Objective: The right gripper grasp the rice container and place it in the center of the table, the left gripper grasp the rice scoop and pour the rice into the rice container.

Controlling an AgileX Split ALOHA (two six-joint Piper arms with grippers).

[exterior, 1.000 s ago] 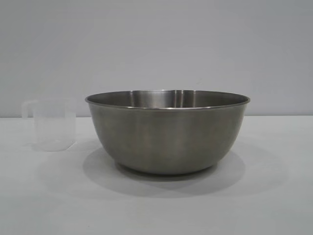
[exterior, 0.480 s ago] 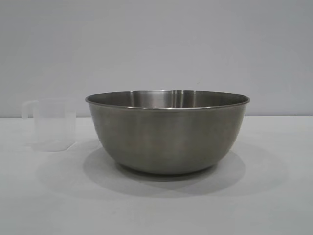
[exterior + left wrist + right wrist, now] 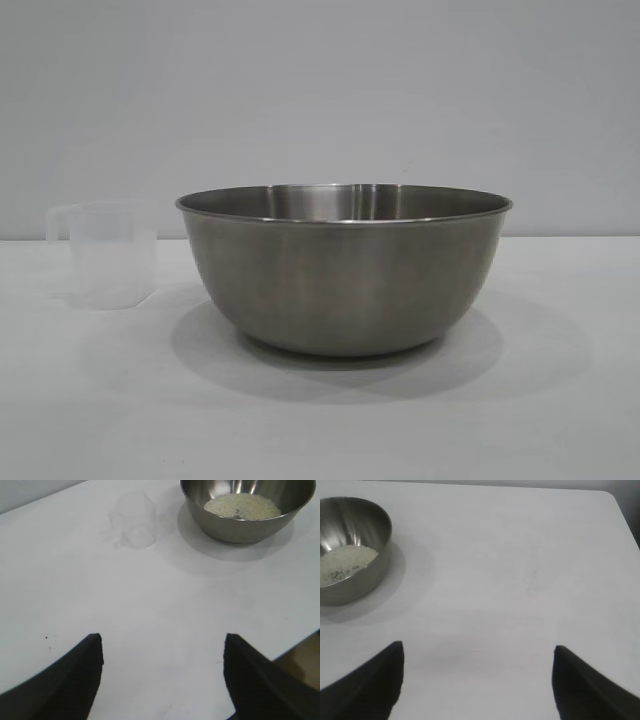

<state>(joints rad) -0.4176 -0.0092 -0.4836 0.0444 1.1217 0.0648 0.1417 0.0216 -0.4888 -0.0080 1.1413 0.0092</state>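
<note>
A pale grey wall stood behind the white table [image 3: 560, 420]. The rice scoop [image 3: 110, 255] stood upright just left of the rice container [image 3: 343, 270], apart from it. The container sat at the table's centre, holding the rice [image 3: 242, 506] in a low pale mound. The left gripper [image 3: 162, 672] and the right gripper [image 3: 477, 677] each hovered over bare tabletop well apart from the container, fingers spread wide, holding nothing.
</note>
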